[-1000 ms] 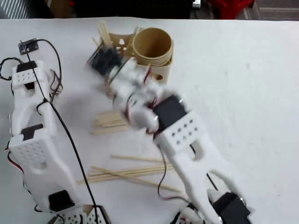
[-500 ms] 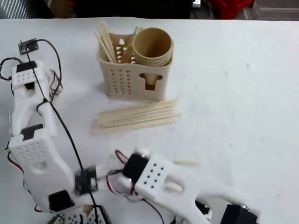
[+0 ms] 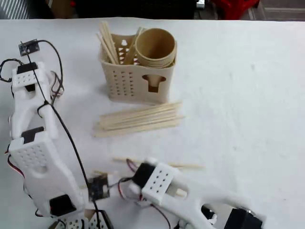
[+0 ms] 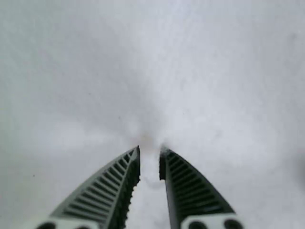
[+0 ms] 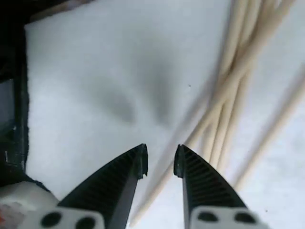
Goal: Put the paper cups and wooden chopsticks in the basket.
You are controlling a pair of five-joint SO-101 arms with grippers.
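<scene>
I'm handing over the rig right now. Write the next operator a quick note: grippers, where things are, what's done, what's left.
Left gripper: narrowly open, empty, over the white table.
Right gripper: open, empty, low over loose wooden chopsticks near the arms' bases.
Done: stacked tan paper cups and several chopsticks stand in the perforated beige basket.
Left: the chopstick bundle lying in front of the basket, plus the loose ones under the right gripper.

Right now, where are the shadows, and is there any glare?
Right wrist view: a soft grey shadow falls on the table ahead of the right claw, beside the chopsticks. Left wrist view: faint dimness just past the left claw tips. High view: even light, no glare.
</scene>
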